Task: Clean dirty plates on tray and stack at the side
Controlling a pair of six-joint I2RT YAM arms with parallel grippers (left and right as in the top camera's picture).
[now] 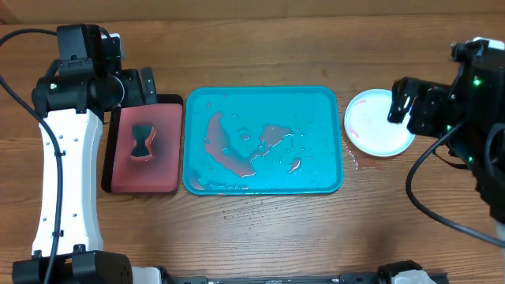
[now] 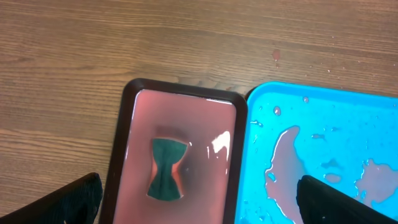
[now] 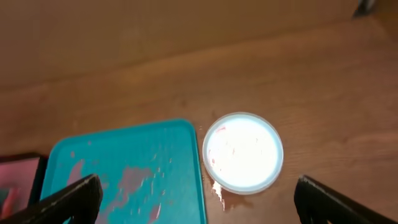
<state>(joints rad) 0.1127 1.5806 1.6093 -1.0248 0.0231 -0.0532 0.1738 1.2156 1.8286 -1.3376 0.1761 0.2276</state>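
Hovering: right gripper (image 1: 398,101) released, empty, 1 plate (image 1: 371,126) just below; left gripper (image 1: 140,85) released, sponge (image 1: 143,142) below; wet tray (image 1: 316,102) between both grippers.

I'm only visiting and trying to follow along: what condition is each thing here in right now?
Blue tray: no plates on it, wet, with reddish puddles.
Red tray: holds pinkish water.
Sponge: lying in that water.
Plate: on the table right of the blue tray, faint red smears, small puddle beside it.
Left gripper: open, empty.
Right gripper: open, empty.
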